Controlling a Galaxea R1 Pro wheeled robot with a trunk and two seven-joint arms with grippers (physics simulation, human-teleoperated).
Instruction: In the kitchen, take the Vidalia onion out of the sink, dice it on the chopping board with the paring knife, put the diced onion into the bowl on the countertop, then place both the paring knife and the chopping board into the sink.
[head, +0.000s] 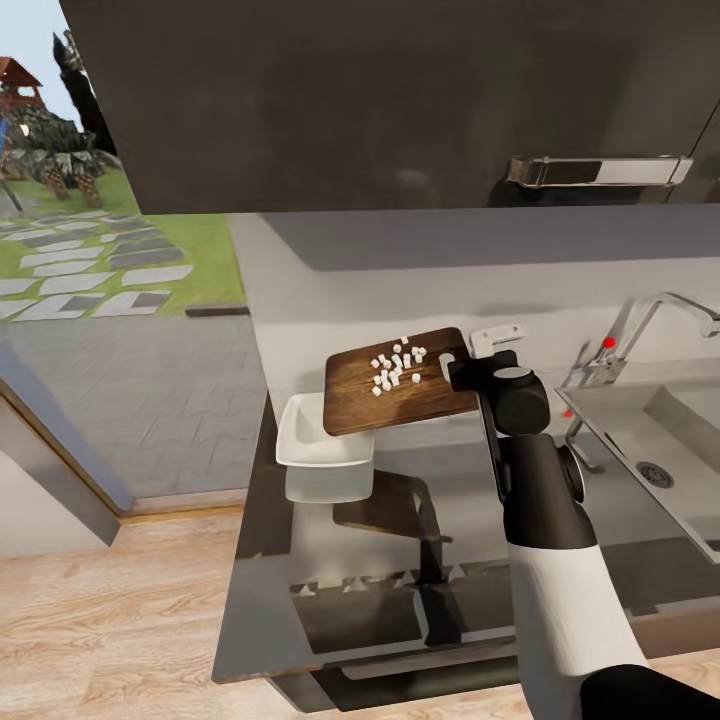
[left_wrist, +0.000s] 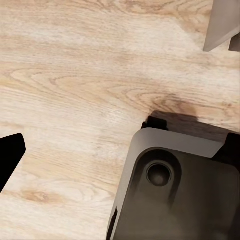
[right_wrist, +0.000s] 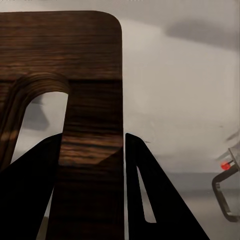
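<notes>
Board: my right fingers (right_wrist: 92, 175) clamp the chopping board (head: 400, 380) by its slotted end; long axis runs away from them, far end dipping over the bowl (head: 318, 440).
Look: white onion dice (head: 397, 364) scattered on dark grain.
Left fingers: can't tell their state.

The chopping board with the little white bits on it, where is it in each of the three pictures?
Head view: the chopping board is in the middle, held up over the white bowl by the right gripper.
Right wrist view: its handle end fills the picture's left, between the gripper's fingers.
Left wrist view: no board, just wooden floor.
Shared landmark: the faucet's red-tipped lever.
</notes>
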